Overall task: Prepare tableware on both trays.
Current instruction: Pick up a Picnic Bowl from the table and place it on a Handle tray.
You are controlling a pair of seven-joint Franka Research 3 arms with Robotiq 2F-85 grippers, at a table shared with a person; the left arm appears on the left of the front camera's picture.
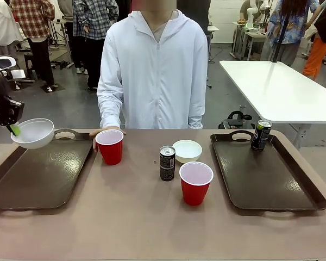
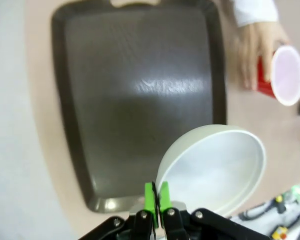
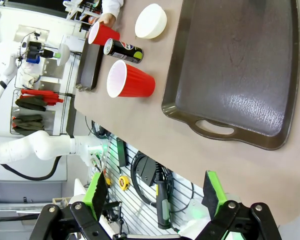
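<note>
Near cup (image 1: pixel 195 184) stands upright on the bare table (image 1: pixel 125 217), mid-front, between the two trays and on neither. Just behind it to the left is the mid can (image 1: pixel 167 163), upright. The table bowl (image 1: pixel 187 150) sits just beside that can on its far right, close enough that I can't tell if they touch.

The far cup (image 1: pixel 110 147) is upright on the table just off the left tray (image 1: pixel 38 174), at its far right corner. The person's hand (image 1: pixel 104 131) is against the cup's far side.

Left gripper (image 1: pixel 13 129): green pads are pinched together on the rim of the held bowl (image 1: pixel 33 133). The bowl is tilted and held over the near part of the left tray. The left wrist view shows the same clamp (image 2: pixel 156 197) on the bowl rim (image 2: pixel 215 170), with bare tray floor (image 2: pixel 135 100) below.

The right tray (image 1: pixel 266 174) carries only the tray can (image 1: pixel 261 135), upright in its far right corner.

Right gripper (image 3: pixel 155 180): fingers are wide apart with nothing between them. It hangs over the table's near edge, just off the right tray's (image 3: pixel 235 65) handle cut-out. The right wrist view also shows the near cup (image 3: pixel 132 82), mid can (image 3: pixel 124 50) and table bowl (image 3: pixel 151 21) on the table beside that tray.
</note>
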